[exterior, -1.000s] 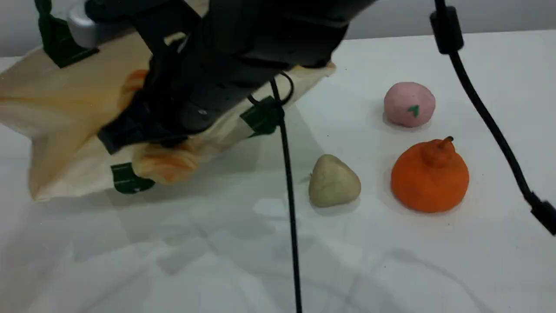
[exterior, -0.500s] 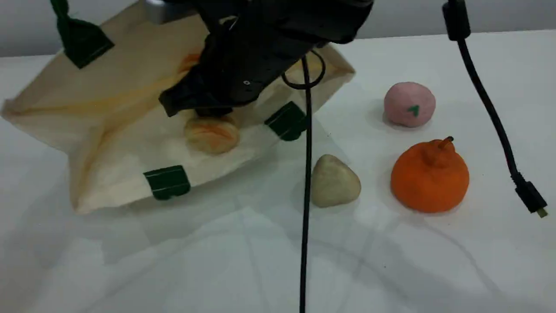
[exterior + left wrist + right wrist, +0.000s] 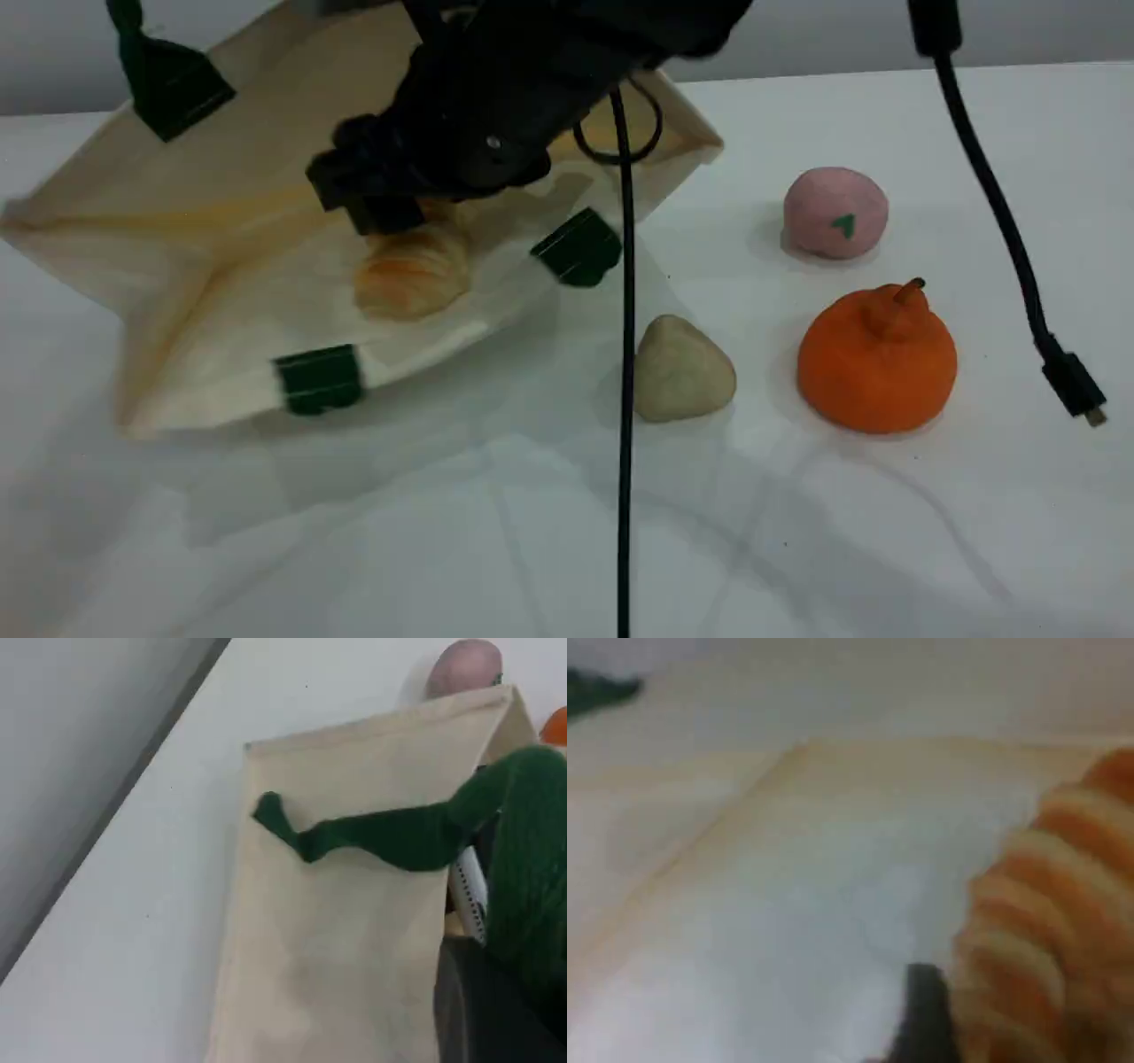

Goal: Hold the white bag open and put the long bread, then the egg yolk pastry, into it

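Right gripper over long bread, ridges close-up

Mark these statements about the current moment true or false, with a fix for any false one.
1. The long bread lies inside the white bag. True.
2. The egg yolk pastry is already in the bag. False: it sits on the table, right of the bag.
3. The orange stemmed fruit stands right of the pastry in the scene view. True.
4. The pink ball rests on top of the orange fruit. False: it lies on the table beyond the fruit, apart from it.
5. The right hand is inside the bag mouth, just above the bread. True.
6. The bag's strap handles are red. False: they are dark green.
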You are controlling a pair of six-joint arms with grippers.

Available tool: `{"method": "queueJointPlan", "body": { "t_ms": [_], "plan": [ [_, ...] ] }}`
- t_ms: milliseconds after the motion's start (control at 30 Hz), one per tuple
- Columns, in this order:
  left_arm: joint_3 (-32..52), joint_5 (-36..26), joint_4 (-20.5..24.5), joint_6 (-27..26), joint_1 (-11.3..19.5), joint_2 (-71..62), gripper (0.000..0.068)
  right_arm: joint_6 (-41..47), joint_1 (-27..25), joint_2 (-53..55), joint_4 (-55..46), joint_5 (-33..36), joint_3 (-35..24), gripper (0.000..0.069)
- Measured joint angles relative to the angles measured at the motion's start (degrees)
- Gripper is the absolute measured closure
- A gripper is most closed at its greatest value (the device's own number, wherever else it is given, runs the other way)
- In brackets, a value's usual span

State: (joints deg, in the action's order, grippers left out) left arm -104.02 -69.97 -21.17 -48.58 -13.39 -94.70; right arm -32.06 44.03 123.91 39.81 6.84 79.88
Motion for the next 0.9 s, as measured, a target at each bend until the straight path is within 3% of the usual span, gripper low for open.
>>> {"method": "queueJointPlan", "body": {
  "t_ms": [100, 433, 667, 900],
  "plan": [
    [0.00, 0.00, 0.00, 0.00, 0.00, 0.00, 0.0601, 0.00, 0.00, -2.85, -0.74, 4.05, 0.00, 0.0112],
    [0.00, -0.05, 0.34, 0.00, 0.00, 0.00, 0.0601, 2.87, -0.05, -14.61, -7.61, 21.97, 0.00, 0.0110],
    [0.00, -0.05, 0.34, 0.00, 0.00, 0.00, 0.0601, 15.34, -2.20, -22.73, -22.83, 31.69, 0.00, 0.0111],
    [0.00, 0.00, 2.10, 0.50, 0.00, 0.00, 0.0601, 31.23, -8.14, -26.87, -43.55, 42.37, 0.00, 0.0111]
  ]
}}
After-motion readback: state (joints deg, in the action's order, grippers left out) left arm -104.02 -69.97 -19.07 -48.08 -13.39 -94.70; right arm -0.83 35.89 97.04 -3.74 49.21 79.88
